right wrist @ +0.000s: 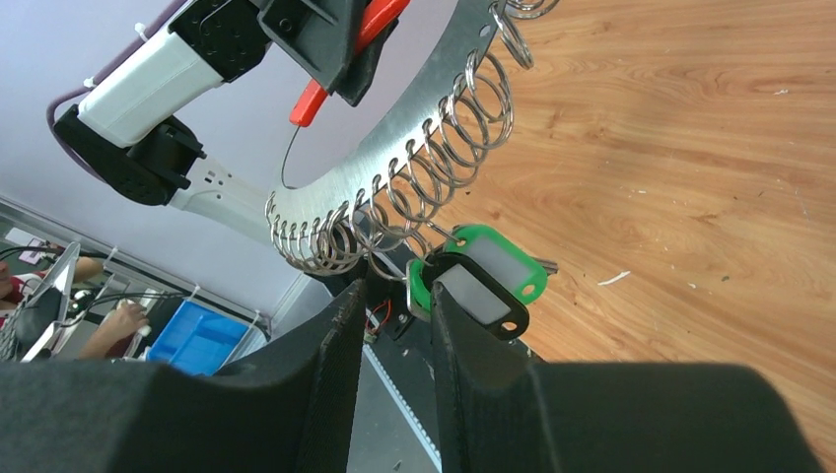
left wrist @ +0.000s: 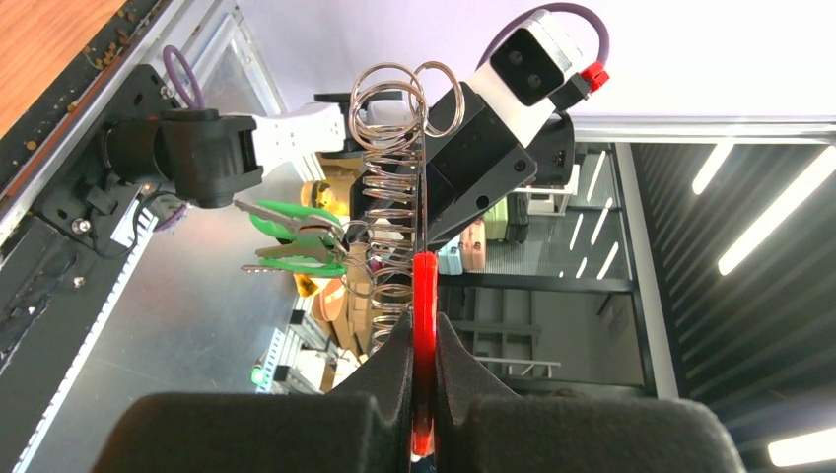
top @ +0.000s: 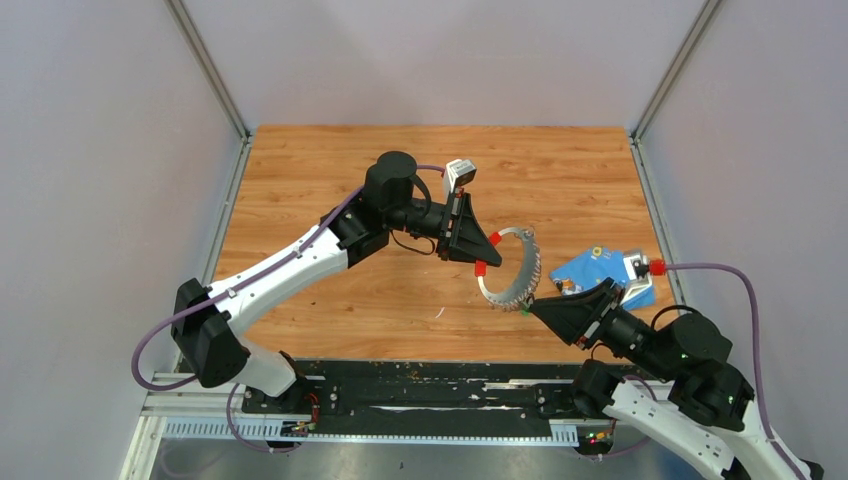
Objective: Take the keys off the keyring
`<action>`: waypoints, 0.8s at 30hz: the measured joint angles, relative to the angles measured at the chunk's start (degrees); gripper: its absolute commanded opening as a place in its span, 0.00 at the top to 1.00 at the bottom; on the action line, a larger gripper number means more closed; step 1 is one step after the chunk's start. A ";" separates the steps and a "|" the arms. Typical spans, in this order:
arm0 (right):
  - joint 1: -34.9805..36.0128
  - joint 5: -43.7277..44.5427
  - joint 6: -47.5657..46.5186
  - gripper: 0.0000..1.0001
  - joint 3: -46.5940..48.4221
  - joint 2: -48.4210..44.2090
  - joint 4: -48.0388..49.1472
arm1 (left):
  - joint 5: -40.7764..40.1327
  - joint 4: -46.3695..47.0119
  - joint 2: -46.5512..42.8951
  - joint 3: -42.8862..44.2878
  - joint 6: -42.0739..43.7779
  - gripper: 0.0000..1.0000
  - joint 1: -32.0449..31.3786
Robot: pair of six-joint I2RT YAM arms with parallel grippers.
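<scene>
Left gripper (top: 487, 252) clamps stiff, light keyring (top: 530, 262) at 9 o'clock; right gripper (right wrist: 396, 284) grip unclear; pinch dangly keys (right wrist: 480, 279) by green heads.

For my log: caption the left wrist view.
Left gripper clamps keyring by red sleeve; green keys hang off its loops.

A blue cloth (top: 597, 268) lies near the right edge of the wooden table (top: 320, 190), and a small white scrap (top: 440, 313) lies near its front edge
</scene>
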 measured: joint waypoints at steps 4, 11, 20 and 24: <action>0.00 -0.09 0.39 0.67 0.68 -0.68 -1.57 | 0.00 0.00 0.00 0.00 0.02 1.00 0.00; 0.00 -0.90 1.27 0.68 0.92 0.35 -2.16 | -0.02 0.00 0.00 0.00 0.02 1.00 0.00; 0.00 -1.09 3.34 0.69 0.52 1.46 -1.31 | -0.02 0.00 0.00 0.00 0.04 1.00 0.00; 0.00 -1.07 4.28 0.68 -0.17 1.64 -0.79 | -0.02 0.00 0.00 0.00 0.04 1.00 -0.02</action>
